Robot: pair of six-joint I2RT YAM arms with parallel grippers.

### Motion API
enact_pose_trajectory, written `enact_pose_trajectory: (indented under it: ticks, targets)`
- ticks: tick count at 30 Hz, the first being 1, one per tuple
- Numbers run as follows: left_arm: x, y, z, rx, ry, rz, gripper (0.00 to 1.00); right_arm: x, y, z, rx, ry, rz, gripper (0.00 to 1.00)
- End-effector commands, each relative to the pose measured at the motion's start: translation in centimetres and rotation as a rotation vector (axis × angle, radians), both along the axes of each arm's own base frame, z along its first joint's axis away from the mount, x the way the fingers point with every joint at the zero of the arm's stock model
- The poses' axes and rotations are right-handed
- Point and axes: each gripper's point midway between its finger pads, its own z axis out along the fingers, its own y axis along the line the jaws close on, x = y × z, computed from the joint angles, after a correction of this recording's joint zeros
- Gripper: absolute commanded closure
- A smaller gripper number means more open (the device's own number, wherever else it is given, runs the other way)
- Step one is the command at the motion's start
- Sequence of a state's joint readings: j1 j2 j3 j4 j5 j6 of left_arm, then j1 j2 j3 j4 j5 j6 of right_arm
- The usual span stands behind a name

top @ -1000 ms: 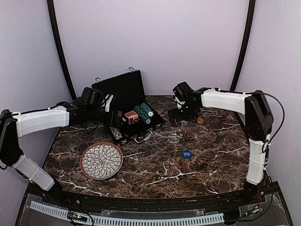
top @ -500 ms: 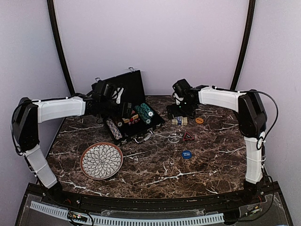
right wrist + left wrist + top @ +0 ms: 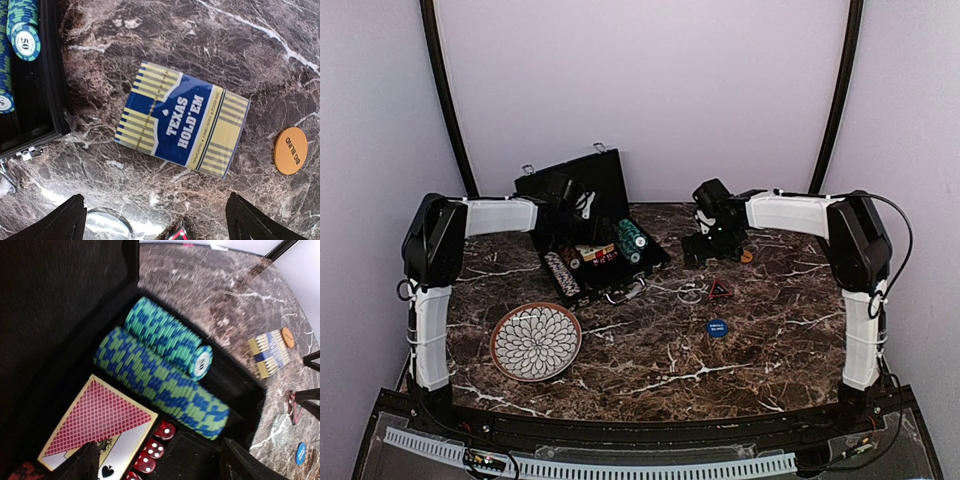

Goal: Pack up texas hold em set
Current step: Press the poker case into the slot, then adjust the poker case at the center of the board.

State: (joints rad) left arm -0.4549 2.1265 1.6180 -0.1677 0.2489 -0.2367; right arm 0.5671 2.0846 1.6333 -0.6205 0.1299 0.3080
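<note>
My left pincer (image 3: pixel 160 460) hangs spread above the case (image 3: pixel 60 300). My right pincer (image 3: pixel 157 210), spread too, hovers over the deck (image 3: pixel 182 120).

- briefcase (image 3: pixel 585 185): plain black, silver latches on top
- green chip stack (image 3: pixel 160 385): green with blue stripes
- teal chip stack (image 3: pixel 160 335): teal with blue stripes, white face on the end chip
- playing card (image 3: pixel 95 420): red lattice back, cream border
- dice (image 3: pixel 152 447): red, white pips
- Texas Hold'em deck box (image 3: pixel 182 125): blue middle, yellow striped ends, white lettering
- Big Blind button (image 3: pixel 290 151): orange, dark text
- round button (image 3: pixel 717 327): blue
- plate (image 3: pixel 494 345): white petal pattern, brown rim
- table (image 3: pixel 650 355): dark brown marble, white veins
</note>
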Motion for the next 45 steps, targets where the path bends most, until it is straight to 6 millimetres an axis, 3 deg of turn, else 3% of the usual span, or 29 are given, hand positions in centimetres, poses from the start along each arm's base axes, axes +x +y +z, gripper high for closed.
enact_pose_trajectory:
  ticks: [1, 8, 14, 17, 24, 28, 38, 45]
  targets:
    - [-0.4, -0.7, -1.7, -0.021, 0.067, -0.034, 0.15, 0.4, -0.7, 2.6, 0.022, -0.067, -0.011, 0.01]
    - [-1.7, -1.0, -4.7, -0.040, 0.146, -0.046, 0.20, 0.9, -1.2, 2.7, 0.022, -0.069, -0.024, 0.01]
    - [-1.8, -0.9, -4.9, -0.034, 0.152, -0.049, 0.21, 1.4, -1.2, 2.4, 0.018, -0.067, -0.027, 0.02]
    - [-1.8, -1.4, -3.4, -0.061, 0.131, -0.069, 0.20, 2.0, -1.3, 2.2, 0.019, -0.072, -0.041, 0.01]
    - [-1.8, -1.6, 2.5, -0.134, 0.004, -0.079, 0.10, 3.7, -1.1, 1.0, 0.027, -0.066, -0.107, 0.01]
    - [-2.4, -1.3, 4.4, -0.156, -0.030, -0.062, 0.06, 4.2, -0.8, -0.1, 0.051, -0.052, -0.152, 0.02]
    - [-4.3, -1.5, 6.3, -0.144, -0.072, -0.065, 0.05, 5.2, -1.3, -2.0, 0.125, -0.013, -0.213, 0.01]
    - [-4.9, -1.5, 6.5, -0.145, -0.074, -0.066, 0.04, 2.9, 0.4, -2.8, 0.256, 0.064, -0.160, 0.02]
